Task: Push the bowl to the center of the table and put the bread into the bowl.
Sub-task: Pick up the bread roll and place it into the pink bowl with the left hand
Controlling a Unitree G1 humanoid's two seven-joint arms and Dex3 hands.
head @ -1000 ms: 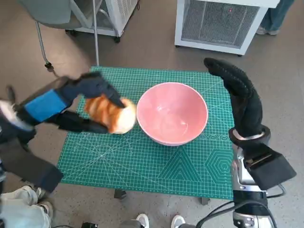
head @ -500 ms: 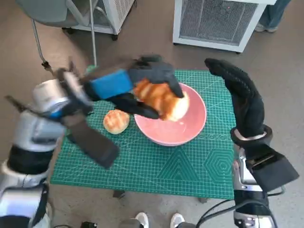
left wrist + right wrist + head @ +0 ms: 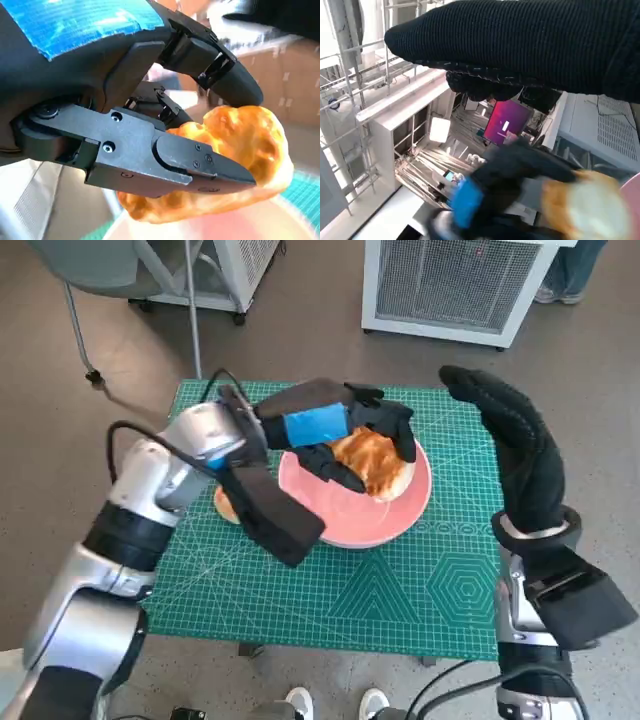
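Over bowl [image 3: 340, 525], bread [image 3: 375, 460], unlabelled

The surface [image 3: 400, 610] is small, covered edge to edge by a green cutting mat [image 3: 330, 590] printed with a pale grid and line figures. On the mat sits a pink bowl [image 3: 385, 520], near the middle and a little toward 12 o'clock. At the bowl's 9 o'clock, just beside its rim, a round bun [image 3: 224, 505] lies on the mat, mostly hidden behind the left arm. Around the surface is a brown floor [image 3: 80, 440]. On the floor at 12 o'clock stands a white unit with a grille [image 3: 445, 285], and at 10 o'clock a chair on casters [image 3: 120, 270].
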